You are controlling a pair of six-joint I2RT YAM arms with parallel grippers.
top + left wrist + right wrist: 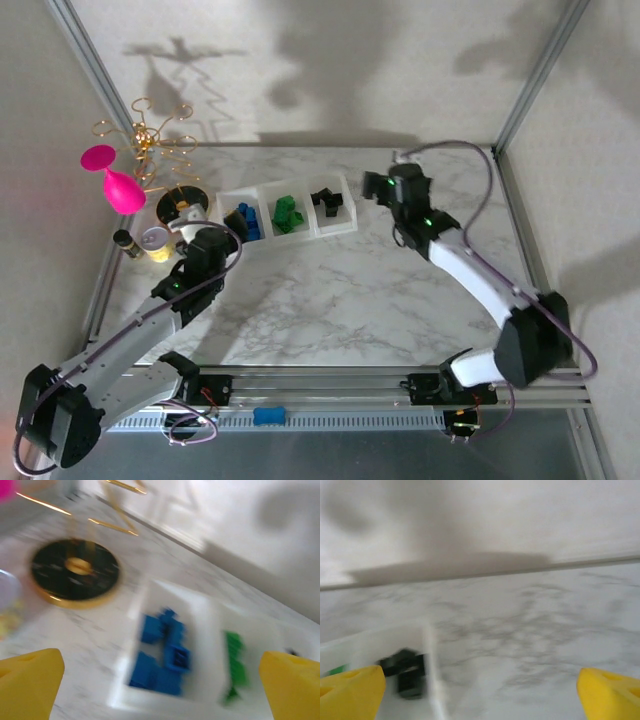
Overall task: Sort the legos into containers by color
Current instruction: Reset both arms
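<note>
The containers [262, 192] stand as a whitish three-part tray at the back of the marble table. Blue legos [245, 221] fill its left compartment, green legos [288, 213] the middle one, black legos [327, 202] the right one. My left gripper [208, 232] hovers just left of the tray. In its blurred wrist view the yellow fingers [30, 682] stand wide apart over the blue legos [162, 655], with green legos [234, 666] beside them. My right gripper [383, 186] hangs just right of the tray, open and empty [480, 697], with the black legos [406, 672] at lower left behind the tray wall [432, 675].
A round black-and-gold base [181, 203] sits left of the tray, also seen from the left wrist [75, 572]. Its gold wire stand [150, 140], a pink ornament [118, 180] and small jars [150, 242] crowd the back left. A metal rail with a blue clip [267, 415] runs along the near edge.
</note>
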